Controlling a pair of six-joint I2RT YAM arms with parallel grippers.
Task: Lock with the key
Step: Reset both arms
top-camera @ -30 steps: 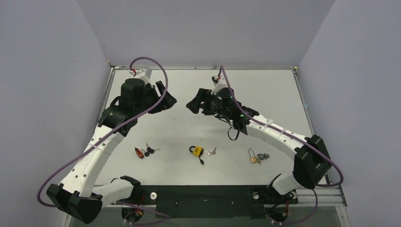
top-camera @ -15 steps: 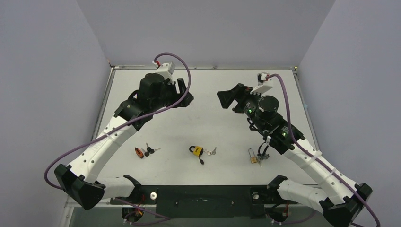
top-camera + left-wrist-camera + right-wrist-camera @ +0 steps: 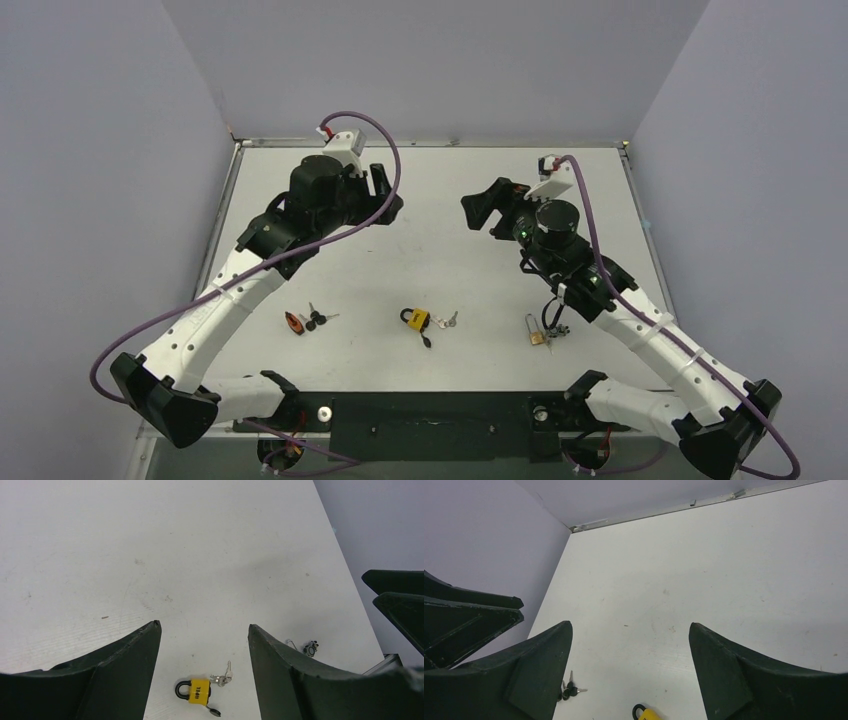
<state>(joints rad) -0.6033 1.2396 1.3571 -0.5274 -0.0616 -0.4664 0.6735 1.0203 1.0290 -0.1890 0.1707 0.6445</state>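
Toward the left along the near edge a red lock (image 3: 295, 321) is lying, and we are judging it not ours. Our left gripper (image 3: 386, 196) is hovering over the far half of the tabletop (image 3: 430, 270), jaws standing apart with nothing between them. The yellow lock (image 3: 416, 320), which we are taking as the one to work on, is lying flat at the middle of the near edge, well apart from both grippers and nearward of each. Its long axis is running along that edge, shackle leftward, body rightward. The silver keys (image 3: 447, 320) are lying just beside the body on its right. A dark key (image 3: 427, 341) is sitting at its near corner, and we cannot tell whether it is in the keyhole. Our right gripper (image 3: 483, 208) is hovering opposite, jaws wide and empty. Neither arm is looking clearly nearer, though the left wrist view is showing the lock squarely below its gap. A brass lock (image 3: 535, 332) is lying further right.
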